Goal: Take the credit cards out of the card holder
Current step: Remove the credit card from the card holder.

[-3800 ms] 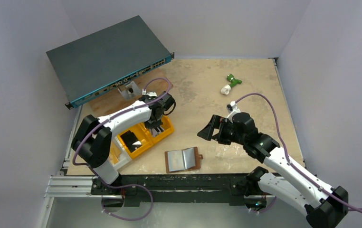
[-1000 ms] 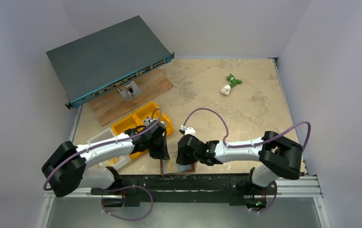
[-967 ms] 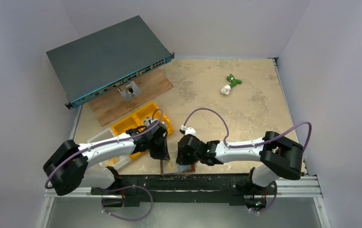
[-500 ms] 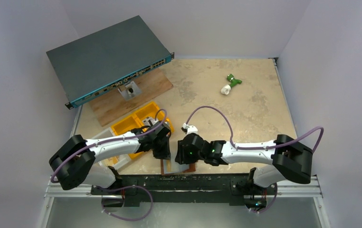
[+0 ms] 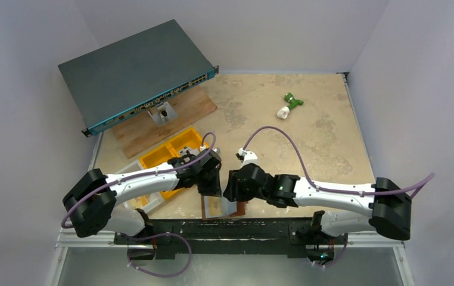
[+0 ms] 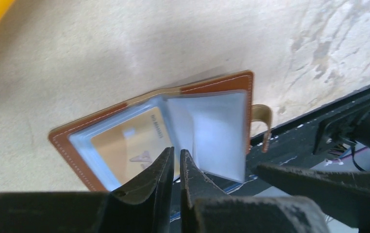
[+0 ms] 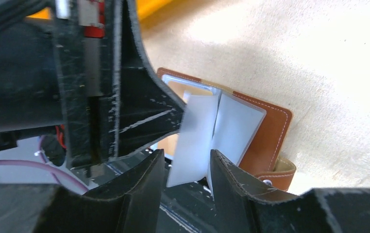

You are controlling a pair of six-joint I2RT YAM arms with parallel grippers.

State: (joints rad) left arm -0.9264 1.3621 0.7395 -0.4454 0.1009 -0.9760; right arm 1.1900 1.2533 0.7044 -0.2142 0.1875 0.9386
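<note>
The brown card holder (image 5: 221, 207) lies open at the table's near edge, its snap tab (image 6: 263, 124) hanging over the rail. In its left clear sleeve sits a tan card (image 6: 125, 145). A pale grey-blue sleeve page (image 6: 212, 141) stands up from the fold and sticks out past the holder's edge. My left gripper (image 6: 177, 154) is shut on that page's edge (image 7: 193, 141). My right gripper (image 7: 187, 155) is open, its fingers on either side of the upright page and a second pale leaf (image 7: 236, 128). From above, the left gripper (image 5: 212, 189) and the right gripper (image 5: 232, 193) meet over the holder.
A yellow bin (image 5: 174, 152) and a white tray (image 5: 126, 170) lie behind and beneath my left arm. Farther back are a wooden board (image 5: 183, 113) and a dark network switch (image 5: 132, 71). A green-and-white object (image 5: 289, 104) lies at the far right. A black rail (image 5: 260, 226) runs along the near edge.
Both grippers came down onto the card holder from farther back. In the last second the right arm's elbow swung out to the right and the left gripper shifted slightly right.
</note>
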